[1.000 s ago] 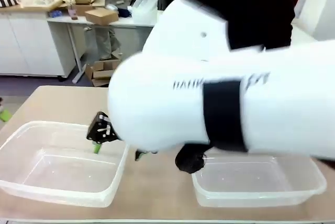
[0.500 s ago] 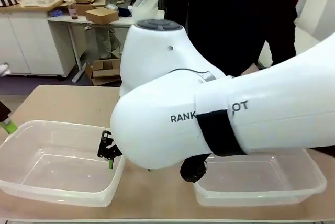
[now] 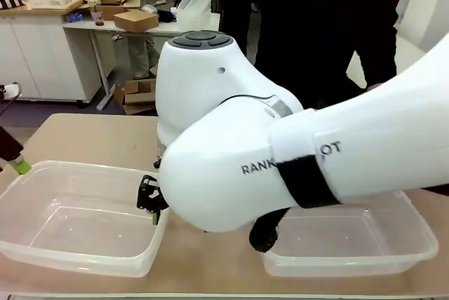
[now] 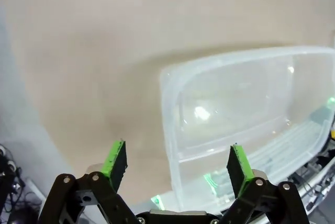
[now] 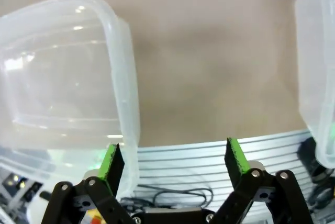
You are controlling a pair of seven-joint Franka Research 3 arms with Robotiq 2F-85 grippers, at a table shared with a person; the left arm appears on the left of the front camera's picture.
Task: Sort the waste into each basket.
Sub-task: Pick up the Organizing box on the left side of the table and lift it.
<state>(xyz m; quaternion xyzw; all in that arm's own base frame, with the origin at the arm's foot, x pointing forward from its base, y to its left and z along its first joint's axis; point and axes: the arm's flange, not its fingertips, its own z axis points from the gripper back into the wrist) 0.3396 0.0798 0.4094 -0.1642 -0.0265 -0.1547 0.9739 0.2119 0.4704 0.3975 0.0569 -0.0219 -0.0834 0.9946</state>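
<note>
At the far left edge of the front view, the left gripper [image 3: 17, 165] shows as one green pad and a dark finger, low over the table [image 3: 84, 135] and just left of the left tub [image 3: 70, 168]; from its own wrist view the left gripper [image 4: 177, 157] has its two green pads wide apart with nothing between them, one pad over bare tan table and the other over the near rim of the left tub [image 4: 167, 103]; moving right, the left tub is a clear plastic box with a rounded rim at the table's near left; at its right-hand rim hangs the right gripper [image 3: 151, 205], black with a green pad pointing down; in the right wrist view the right gripper [image 5: 174, 157] also stands with pads spread and nothing held, one pad beside the corner of the left tub [image 5: 125, 77], the other over the table's near edge; further right, the big white right arm [image 3: 316, 167] fills the middle of the front view and hides much of the table; under it, at the near right, sits the right tub [image 3: 351, 261], also clear, apart from the left one with bare table between them; its edge shows at the right side of the right wrist view [image 5: 314, 77]; behind the table stands a person [image 3: 316, 19] in dark clothes.
</note>
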